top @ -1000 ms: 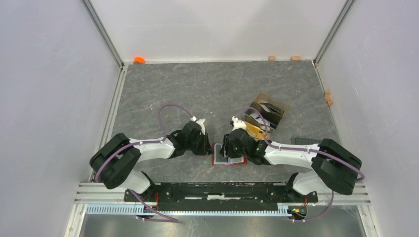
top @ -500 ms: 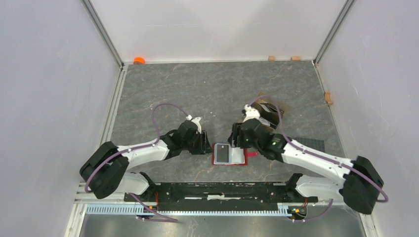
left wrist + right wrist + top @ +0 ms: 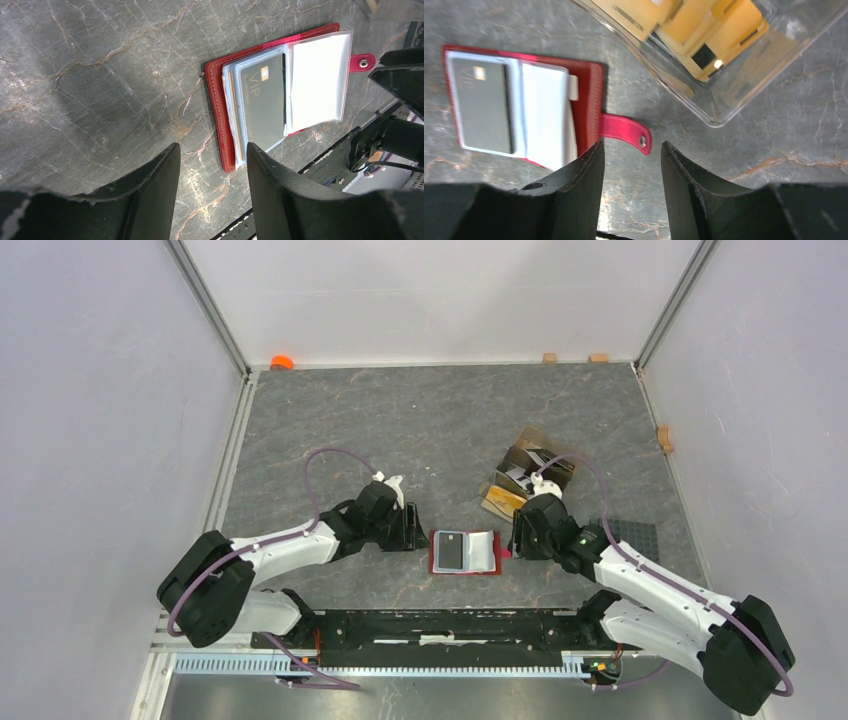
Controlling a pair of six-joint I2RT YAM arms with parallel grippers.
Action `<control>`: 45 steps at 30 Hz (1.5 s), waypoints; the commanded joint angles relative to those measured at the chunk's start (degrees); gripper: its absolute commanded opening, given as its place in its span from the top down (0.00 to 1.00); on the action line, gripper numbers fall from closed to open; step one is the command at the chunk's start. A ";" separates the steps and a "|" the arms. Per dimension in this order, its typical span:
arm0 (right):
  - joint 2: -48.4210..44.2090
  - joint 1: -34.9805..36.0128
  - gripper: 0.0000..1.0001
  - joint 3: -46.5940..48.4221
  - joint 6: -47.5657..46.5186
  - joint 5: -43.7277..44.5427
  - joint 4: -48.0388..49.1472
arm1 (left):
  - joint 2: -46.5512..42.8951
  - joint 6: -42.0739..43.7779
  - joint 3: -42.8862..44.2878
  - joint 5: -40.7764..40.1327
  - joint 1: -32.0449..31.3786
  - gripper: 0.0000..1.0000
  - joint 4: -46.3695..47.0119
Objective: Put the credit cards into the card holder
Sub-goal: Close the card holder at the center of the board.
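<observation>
The red card holder (image 3: 487, 568) lies open on the table between my two grippers. A dark card (image 3: 450, 550) marked VIP sits in its left clear sleeve (image 3: 262, 102), also in the right wrist view (image 3: 481, 105). The right-hand sleeve (image 3: 317, 80) looks white and blank. My left gripper (image 3: 415, 530) stands open just left of the holder, nothing between its fingers (image 3: 211, 150). My right gripper (image 3: 517, 537) is open just right of the holder, above its red snap strap (image 3: 626, 131), and holds nothing (image 3: 632, 146). Orange cards (image 3: 704, 30) lie in a clear box.
The clear box (image 3: 535, 475) stands behind my right gripper, with an orange card (image 3: 503, 502) at its near edge. A dark mat (image 3: 628, 532) lies to the right. Small wooden blocks (image 3: 549, 357) and an orange object (image 3: 282, 362) sit along the back wall.
My right gripper has drawn back to the right, off the holder, uncovering the dark card in its sleeve. My left gripper has opened and stayed left of the holder.
</observation>
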 commanded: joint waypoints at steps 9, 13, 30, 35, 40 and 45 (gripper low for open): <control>3.01 -1.55 0.59 -4.66 -0.98 -0.53 8.77 | -1.96 -1.31 1.08 0.16 0.85 0.44 0.23; 3.74 -1.65 0.69 -4.49 -1.12 -1.48 9.79 | -1.95 -1.22 0.49 0.11 1.38 0.45 0.31; 3.17 1.48 0.99 3.50 -2.80 -14.48 14.53 | 5.44 -1.64 -3.07 4.96 2.35 0.68 10.66; 8.41 9.45 0.99 7.02 -0.72 -15.28 21.41 | 8.50 -2.66 -4.01 6.82 2.35 0.73 13.99; 17.23 14.20 1.00 7.43 1.84 -18.26 31.14 | 9.14 -3.41 -4.68 7.03 2.36 0.74 15.70; 22.50 14.91 0.92 7.67 3.30 -23.66 38.20 | 6.54 -3.28 -5.25 4.99 2.44 0.74 13.57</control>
